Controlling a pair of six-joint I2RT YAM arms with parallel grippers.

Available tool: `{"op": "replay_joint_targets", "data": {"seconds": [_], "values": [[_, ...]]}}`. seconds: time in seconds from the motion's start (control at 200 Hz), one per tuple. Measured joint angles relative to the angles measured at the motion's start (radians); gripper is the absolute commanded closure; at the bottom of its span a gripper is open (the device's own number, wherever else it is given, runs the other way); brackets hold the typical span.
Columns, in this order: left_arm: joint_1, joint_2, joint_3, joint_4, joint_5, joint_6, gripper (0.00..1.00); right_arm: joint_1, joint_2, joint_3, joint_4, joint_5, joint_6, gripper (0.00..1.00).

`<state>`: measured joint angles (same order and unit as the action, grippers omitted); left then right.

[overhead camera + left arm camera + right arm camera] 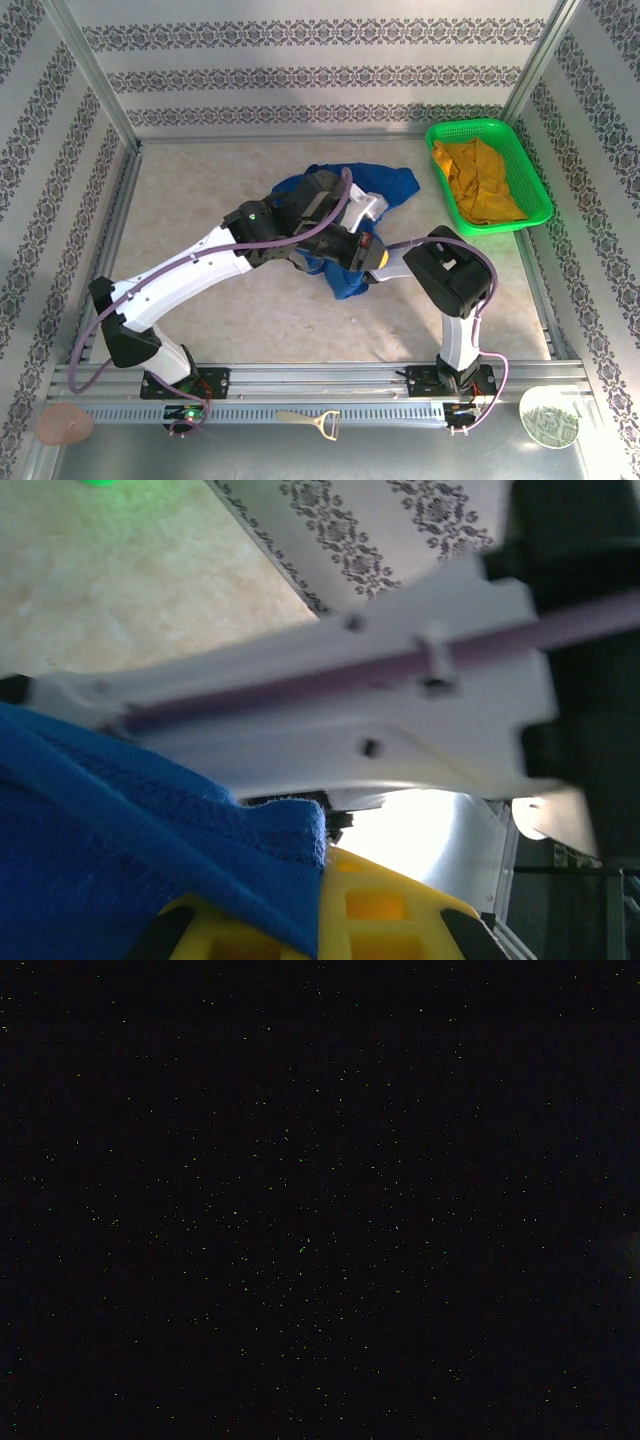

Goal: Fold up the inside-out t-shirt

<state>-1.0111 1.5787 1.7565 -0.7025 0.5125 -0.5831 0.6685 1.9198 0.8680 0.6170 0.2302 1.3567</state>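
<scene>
Top external: the inside-out t-shirt (345, 282), royal blue, lies crumpled mid-frame on the counter (220, 170), mostly under both arms. Left arm (190, 270) reaches from lower left up over the shirt. Right arm (455, 280) bends in from lower right, its right tool (350, 250) down at the cloth with the jaws hidden, so I can't tell if it is open or closed. Green basket (470, 127) at upper right holds a mustard-yellow garment (480, 185). Vegetable peeler (312, 420) on the rail at bottom centre.

Left wrist: left tool (380, 905) at bottom centre, yellow, closed. Blue shirt cloth at lower left drapes over it; can't tell if it is pinched. White arm link with a purple cable crosses mid-frame.

Right wrist: too dark to read.
</scene>
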Motion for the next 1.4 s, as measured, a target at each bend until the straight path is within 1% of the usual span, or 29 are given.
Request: {"op": "replay_joint_targets", "data": {"seconds": [0.03,0.095,0.315,0.43,0.515,0.585,0.634,0.734,0.774,0.824,0.884,0.929,0.989,1.159,1.279,1.404], "values": [[-0.011,0.006,0.010,0.003,0.000,-0.002,1.00,-0.008,0.001,0.006,-0.010,-0.010,-0.001,0.43],[-0.035,0.014,0.026,0.011,0.001,-0.009,1.00,-0.016,0.000,0.018,-0.019,-0.022,-0.006,0.38],[-0.092,0.020,0.084,0.037,0.000,-0.032,1.00,-0.031,0.005,0.076,-0.045,-0.066,-0.011,0.33],[-0.117,0.046,0.139,0.051,-0.001,-0.046,1.00,-0.071,0.054,0.124,-0.046,-0.083,0.008,0.31],[-0.121,0.088,0.186,0.065,-0.003,-0.068,1.00,-0.092,0.099,0.167,-0.063,-0.091,0.009,0.26],[-0.122,0.169,0.304,0.036,0.009,-0.087,1.00,-0.105,0.120,0.194,-0.078,-0.098,0.009,0.21],[-0.130,0.259,0.457,-0.023,0.011,-0.090,1.00,-0.116,0.122,0.204,-0.091,-0.097,0.009,0.17],[-0.146,0.430,0.757,-0.158,0.011,-0.084,1.00,-0.137,0.122,0.234,-0.112,-0.086,0.006,0.16],[-0.148,0.470,0.826,-0.203,0.011,-0.079,1.00,-0.144,0.122,0.249,-0.128,-0.082,0.005,0.15],[-0.151,0.488,0.856,-0.233,0.011,-0.070,1.00,-0.147,0.122,0.266,-0.149,-0.074,0.002,0.15],[-0.155,0.482,0.846,-0.236,0.011,-0.056,1.00,-0.147,0.122,0.281,-0.187,-0.064,0.002,0.14],[-0.159,0.460,0.808,-0.226,0.011,-0.049,1.00,-0.145,0.122,0.290,-0.227,-0.053,0.002,0.12],[-0.164,0.415,0.724,-0.185,0.010,-0.045,1.00,-0.140,0.122,0.298,-0.286,-0.037,0.002,0.10],[-0.168,0.295,0.496,-0.039,0.011,-0.046,1.00,-0.134,0.105,0.342,-0.462,0.001,-0.002,0.10],[-0.167,0.222,0.357,0.068,0.008,-0.051,1.00,-0.134,0.103,0.414,-0.671,0.043,-0.009,0.10],[-0.165,0.166,0.246,0.166,0.007,-0.069,1.00,-0.127,0.130,0.555,-0.922,0.077,0.002,0.10]]}}
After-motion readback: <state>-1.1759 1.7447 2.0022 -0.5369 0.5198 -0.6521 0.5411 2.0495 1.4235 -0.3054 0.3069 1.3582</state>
